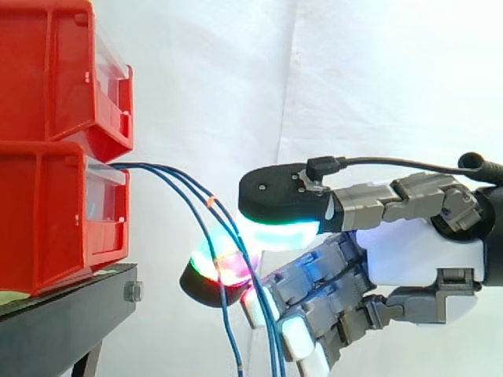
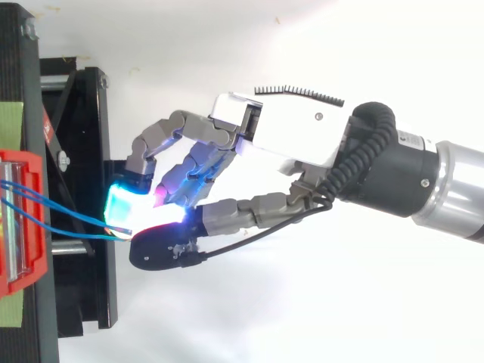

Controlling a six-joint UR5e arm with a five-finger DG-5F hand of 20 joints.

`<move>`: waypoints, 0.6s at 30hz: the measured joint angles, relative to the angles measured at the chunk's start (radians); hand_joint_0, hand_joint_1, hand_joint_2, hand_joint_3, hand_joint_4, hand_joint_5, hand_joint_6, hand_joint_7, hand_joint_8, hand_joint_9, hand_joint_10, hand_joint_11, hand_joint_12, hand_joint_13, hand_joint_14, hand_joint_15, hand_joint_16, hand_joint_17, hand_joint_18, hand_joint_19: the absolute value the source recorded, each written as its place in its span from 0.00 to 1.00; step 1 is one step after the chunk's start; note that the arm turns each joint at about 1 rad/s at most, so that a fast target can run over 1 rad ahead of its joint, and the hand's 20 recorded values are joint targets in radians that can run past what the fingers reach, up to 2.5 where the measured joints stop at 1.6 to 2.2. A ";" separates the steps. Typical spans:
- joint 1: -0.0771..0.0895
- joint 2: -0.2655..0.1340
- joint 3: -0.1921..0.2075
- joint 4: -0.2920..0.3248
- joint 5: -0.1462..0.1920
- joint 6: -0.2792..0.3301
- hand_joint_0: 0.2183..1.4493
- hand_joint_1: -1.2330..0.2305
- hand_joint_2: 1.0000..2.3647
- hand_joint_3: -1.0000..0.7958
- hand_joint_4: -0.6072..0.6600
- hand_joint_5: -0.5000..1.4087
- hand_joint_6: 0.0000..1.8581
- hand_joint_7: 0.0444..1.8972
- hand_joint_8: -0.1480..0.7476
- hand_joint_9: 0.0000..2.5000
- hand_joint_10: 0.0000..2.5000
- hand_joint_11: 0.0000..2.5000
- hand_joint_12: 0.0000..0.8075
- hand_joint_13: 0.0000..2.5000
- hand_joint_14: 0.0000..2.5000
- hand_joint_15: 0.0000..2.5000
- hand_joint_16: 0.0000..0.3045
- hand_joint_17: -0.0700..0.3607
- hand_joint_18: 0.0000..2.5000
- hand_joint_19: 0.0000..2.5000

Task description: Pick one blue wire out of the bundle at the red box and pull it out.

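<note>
The robot hand (image 1: 413, 251), just right of the lower red box (image 1: 55, 212), is curled round the blue wires (image 1: 149, 167) trailing from that box. Grasping seems under way. The next move calls for isolating one wire and pulling rightward.

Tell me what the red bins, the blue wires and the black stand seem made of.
The red bins look like glossy moulded plastic: smooth ribbed walls with sheen. The blue wires seem plastic-insulated: thin, sagging in soft curves. The black stand is probably matte painted metal, judging by its bolt.
</note>
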 measured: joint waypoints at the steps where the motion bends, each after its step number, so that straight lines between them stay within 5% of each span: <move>1: 0.000 0.003 0.000 -0.004 -0.002 0.001 0.29 0.36 0.00 0.45 0.59 0.17 0.52 0.37 0.62 0.42 0.00 0.22 0.56 0.49 0.01 0.21 0.21 0.50 0.42 0.18; 11: -0.003 0.027 0.000 -0.090 -0.019 0.001 0.24 0.39 0.00 0.33 0.59 0.17 0.51 0.41 0.59 0.41 0.00 0.23 0.53 0.47 0.01 0.22 0.19 0.47 0.39 0.20; 18: -0.001 0.028 0.000 -0.098 -0.018 -0.001 0.28 0.30 0.00 0.31 0.58 0.18 0.52 0.45 0.57 0.42 0.00 0.23 0.50 0.47 0.01 0.22 0.17 0.44 0.38 0.20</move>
